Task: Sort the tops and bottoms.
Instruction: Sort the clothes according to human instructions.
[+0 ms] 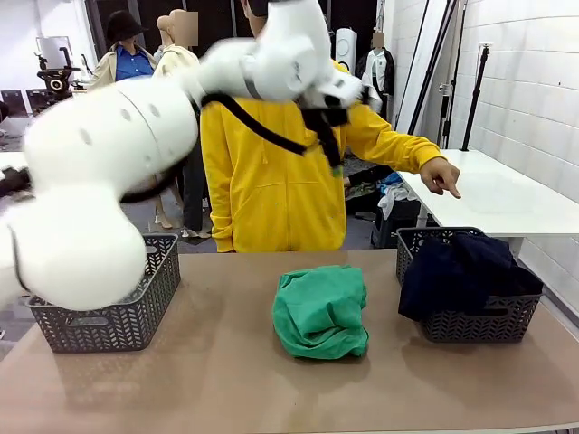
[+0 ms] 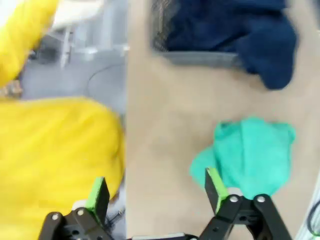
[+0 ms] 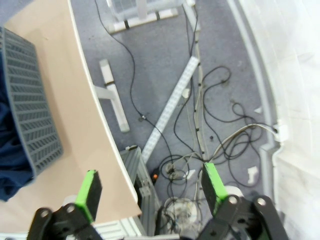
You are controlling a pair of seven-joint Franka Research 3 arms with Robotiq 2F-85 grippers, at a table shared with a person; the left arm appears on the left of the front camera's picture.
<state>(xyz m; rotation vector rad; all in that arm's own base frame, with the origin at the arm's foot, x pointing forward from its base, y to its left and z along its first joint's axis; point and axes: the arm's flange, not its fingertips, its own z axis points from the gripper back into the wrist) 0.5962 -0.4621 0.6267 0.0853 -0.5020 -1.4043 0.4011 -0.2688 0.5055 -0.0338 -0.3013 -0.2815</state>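
left wrist view has my left gripper (image 2: pixel 155 192) spread empty above the crumpled bright green cloth garment (image 2: pixel 250 155), right gripper (image 3: pixel 150 187) likewise spread, and next i swing the left one left, still high and empty.

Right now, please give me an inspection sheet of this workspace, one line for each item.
Surface: brown table, mostly bare.
Job's things: green garment on the table's middle; dark navy garment in the right grey basket, spilling over its rim; left grey basket.
Clutter: nothing seen.
Grippers: left gripper open above the table's far edge; right gripper open, off the table, over the floor.
Cables: black cables on the floor.
Surroundings: person in yellow hoodie at the far side.
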